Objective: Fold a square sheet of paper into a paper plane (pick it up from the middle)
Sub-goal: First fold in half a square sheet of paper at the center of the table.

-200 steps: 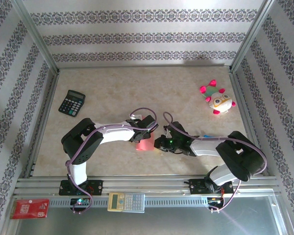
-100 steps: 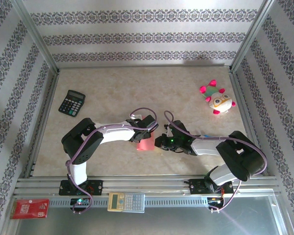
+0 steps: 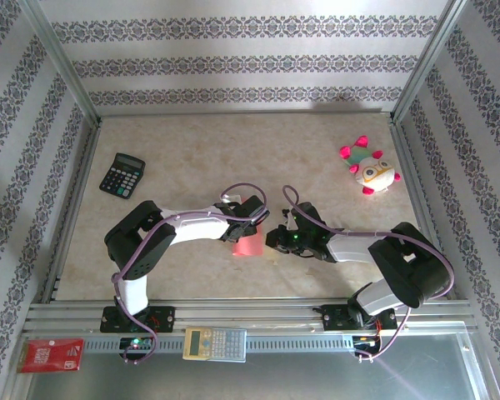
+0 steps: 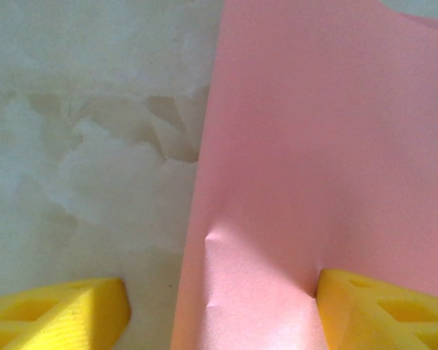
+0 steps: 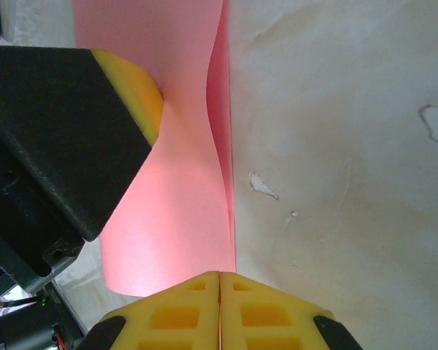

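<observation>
Pink paper (image 3: 247, 244) lies on the table (image 3: 192, 150), my left gripper (image 4: 220, 302) spread wide with one pad (image 4: 383, 310) on it, my right gripper (image 5: 220, 288) closed at its edge; a sideways drag could skew the fold.

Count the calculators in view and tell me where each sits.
2. A black calculator lies on the table near its left edge; a pale calculator lies on the metal rail at the near edge. Others may be hidden.

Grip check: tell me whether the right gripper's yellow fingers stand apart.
No: on the right gripper they meet flush, by the thin salmon-pink paper sheet.
</observation>
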